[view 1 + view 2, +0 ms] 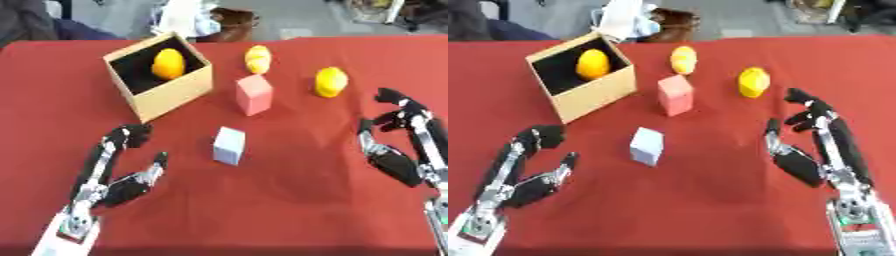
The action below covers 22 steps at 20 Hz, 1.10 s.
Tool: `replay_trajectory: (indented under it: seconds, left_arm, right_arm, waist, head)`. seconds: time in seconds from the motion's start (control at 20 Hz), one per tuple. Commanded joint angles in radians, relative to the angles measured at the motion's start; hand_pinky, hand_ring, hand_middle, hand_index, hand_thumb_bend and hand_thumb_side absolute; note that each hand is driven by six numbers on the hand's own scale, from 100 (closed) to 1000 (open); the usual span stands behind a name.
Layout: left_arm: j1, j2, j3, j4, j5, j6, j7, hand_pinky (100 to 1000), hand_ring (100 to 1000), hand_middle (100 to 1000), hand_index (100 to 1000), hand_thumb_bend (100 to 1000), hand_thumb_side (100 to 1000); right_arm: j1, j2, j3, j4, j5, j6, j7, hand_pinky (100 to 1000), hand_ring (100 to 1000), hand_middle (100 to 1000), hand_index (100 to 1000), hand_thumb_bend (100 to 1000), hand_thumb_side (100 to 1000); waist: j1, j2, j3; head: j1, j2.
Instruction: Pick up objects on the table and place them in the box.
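Both hands empty at this point: left hand [122,172] low and near, fingers curled over but thumb held apart, nothing between; right hand [811,150] much the same, fingers arched, thumb spread, gripping nothing. Cardboard box [179,92] up ahead of the left hand and slightly inward, already with one orange-yellow fruit [169,64] inside. Small pale grey-blue cube [229,145] just inward of the left hand, roughly level with its fingertips, so probably the easiest grab. Pink block [254,94] further out past the cube, standing upright, close beside the box's right-hand side. Two more yellow fruits: one [257,59] beyond the pink block, another [331,82] just ahead of the right hand's fingertips. Biggest worry, judging from the layout: rounded fruit likely to roll off across the red tablecloth [289,210] if nudged instead of enclosed. Also the pink block looked tall enough to tip if clipped by a hand carrying something towards the box. Box sat askew, corner towards the robot, so a low carry could catch its wall. Brown thing and clutter past the table's far edge, not in the way.
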State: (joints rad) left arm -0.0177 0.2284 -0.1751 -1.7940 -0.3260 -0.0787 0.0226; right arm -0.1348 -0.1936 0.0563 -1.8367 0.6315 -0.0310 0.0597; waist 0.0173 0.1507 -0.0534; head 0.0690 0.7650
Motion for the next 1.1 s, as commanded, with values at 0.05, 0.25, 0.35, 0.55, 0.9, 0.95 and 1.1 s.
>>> replay_trajectory:
  seconds: [0.05,0.25,0.35,0.55,0.9,0.95,1.1]
  left_arm:
    - [-0.003,0.016,-0.001,-0.016,-0.001,0.0,0.0,766,740,714,797,338,329]
    - [-0.002,0.017,-0.002,-0.016,-0.001,0.0,-0.001,766,740,714,797,339,328]
    - [-0.002,0.018,-0.002,-0.016,-0.001,0.0,-0.001,766,740,714,798,339,329]
    - [-0.002,0.019,-0.003,-0.015,0.0,0.0,-0.002,766,740,713,798,337,331]
    - [-0.009,0.019,-0.008,-0.016,0.001,-0.002,-0.006,766,740,714,799,336,334]
    - [-0.011,0.018,-0.01,-0.017,0.002,-0.002,-0.007,767,740,714,800,336,334]
    - [-0.018,0.019,-0.013,-0.018,0.003,-0.003,-0.01,767,740,714,800,335,335]
  right_arm:
    - [-0.027,-0.044,-0.002,-0.014,0.001,0.002,0.005,627,654,820,936,100,391]
    - [-0.08,-0.108,0.0,-0.013,0.013,0.006,0.016,645,667,828,935,100,310]
    - [-0.116,-0.142,-0.002,-0.013,0.019,0.011,0.019,653,673,832,935,100,272]
    - [-0.202,-0.209,-0.002,0.002,0.032,0.017,0.03,672,686,841,933,100,200]
    - [-0.386,-0.344,0.027,0.136,0.019,0.015,0.06,699,698,848,930,100,167]
    - [-0.415,-0.363,0.033,0.165,0.012,0.015,0.064,700,698,848,930,100,169]
    - [-0.51,-0.411,0.052,0.269,-0.004,0.012,0.079,708,697,846,928,100,184]
  waist:
    - [-0.013,-0.023,0.001]
    - [-0.015,-0.024,0.003]
    - [-0.015,-0.024,0.005]
    - [-0.016,-0.023,0.01]
    - [-0.017,-0.014,0.031]
    - [-0.016,-0.011,0.036]
    - [-0.016,-0.003,0.052]
  head:
    - [0.002,0.005]
    - [0.002,0.005]
    - [0.002,0.005]
    - [0.003,0.005]
    - [-0.005,0.005]
    - [-0.009,0.005]
    - [-0.022,0.001]
